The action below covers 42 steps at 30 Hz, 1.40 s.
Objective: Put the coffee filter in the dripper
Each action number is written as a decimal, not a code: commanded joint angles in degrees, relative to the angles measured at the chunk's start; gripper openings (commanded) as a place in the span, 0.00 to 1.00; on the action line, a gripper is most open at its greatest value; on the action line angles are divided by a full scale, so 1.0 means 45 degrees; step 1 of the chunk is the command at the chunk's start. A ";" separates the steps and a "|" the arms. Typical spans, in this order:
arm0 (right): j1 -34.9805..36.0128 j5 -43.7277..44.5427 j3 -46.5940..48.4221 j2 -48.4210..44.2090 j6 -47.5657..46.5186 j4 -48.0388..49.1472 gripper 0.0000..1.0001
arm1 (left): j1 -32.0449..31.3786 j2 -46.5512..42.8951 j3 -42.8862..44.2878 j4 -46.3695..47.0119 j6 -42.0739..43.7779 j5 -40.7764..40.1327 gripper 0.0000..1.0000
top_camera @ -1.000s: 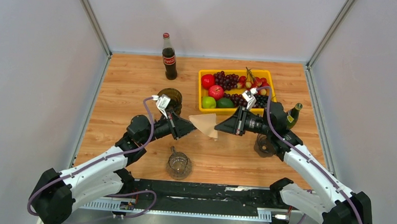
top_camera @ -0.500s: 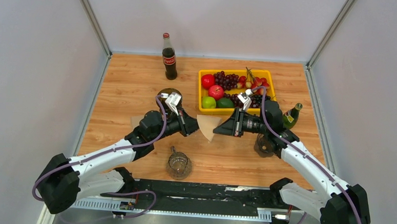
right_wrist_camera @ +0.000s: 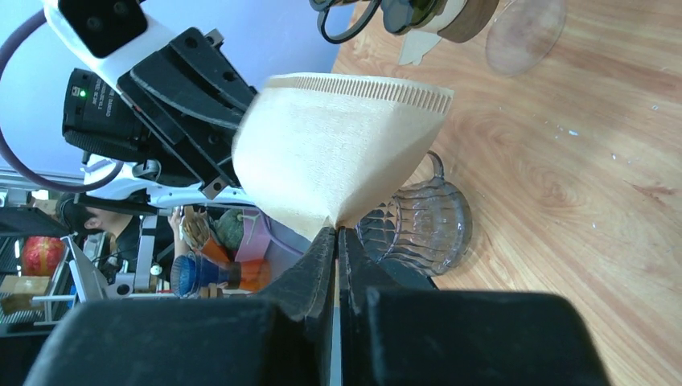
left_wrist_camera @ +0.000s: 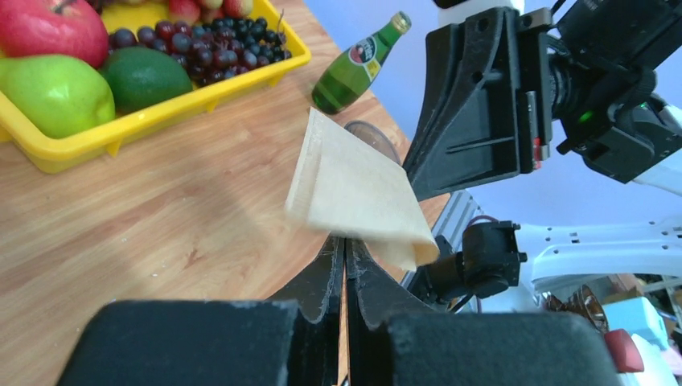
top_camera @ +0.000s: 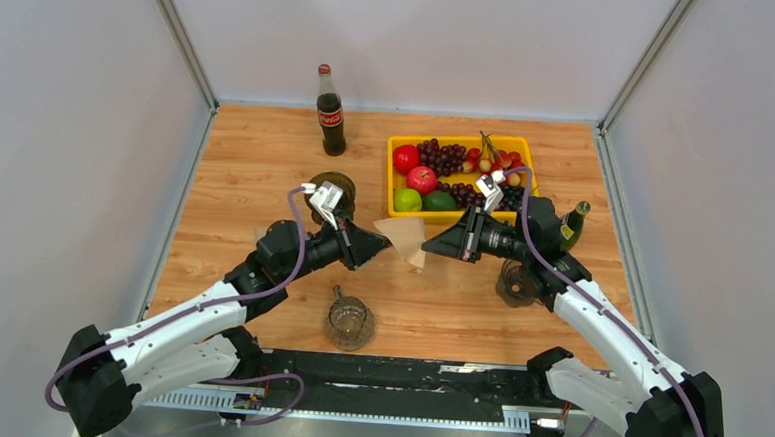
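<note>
A tan paper coffee filter hangs in the air over the middle of the table, between my two grippers. My left gripper comes in from the left and is shut inside the filter's mouth; in the left wrist view the filter covers the closed fingertips. From the right, my right gripper is shut on the filter's pointed bottom seam. The filter's mouth bulges partly open. The dripper, clear ribbed glass with a handle, stands on the table nearer the front, below and left of the filter.
A yellow tray of fruit sits at the back right. A cola bottle stands at the back. A brown glass vessel is behind my left wrist. A green bottle and a dark glass piece are by my right arm.
My left arm moved a little, staying at the filter. The filter sits at about the same height and looks more spread open. My right arm has barely moved.
</note>
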 commanded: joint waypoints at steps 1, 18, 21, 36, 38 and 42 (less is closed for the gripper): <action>-0.0136 0.0229 0.0321 -0.0404 0.0335 0.0437 0.05 | -0.0058 -0.1036 -0.0075 -0.1134 0.0711 -0.0699 0.06; -0.0142 -0.0141 0.0534 -0.0327 0.0517 0.0438 0.05 | -0.0059 -0.2056 -0.0248 -0.1533 0.1208 -0.0090 0.42; -0.0144 -0.0102 0.0536 -0.0365 0.0515 0.0442 0.05 | -0.0058 -0.2586 -0.0424 -0.1434 0.1074 -0.0320 0.49; 0.1669 0.9831 0.1561 0.0958 -0.3380 -0.6806 0.72 | -0.0061 -0.2831 -0.0310 -0.2876 0.1093 -0.0888 1.00; 0.2501 1.1601 0.1691 0.1669 -0.3258 -0.7415 0.75 | -0.0061 -0.3072 -0.0445 -0.3206 0.1086 -0.1085 1.00; 0.4162 1.2678 0.1778 0.3500 -0.3426 -0.7774 0.78 | -0.0061 -0.3786 -0.0746 -0.3901 0.1079 -0.1522 1.00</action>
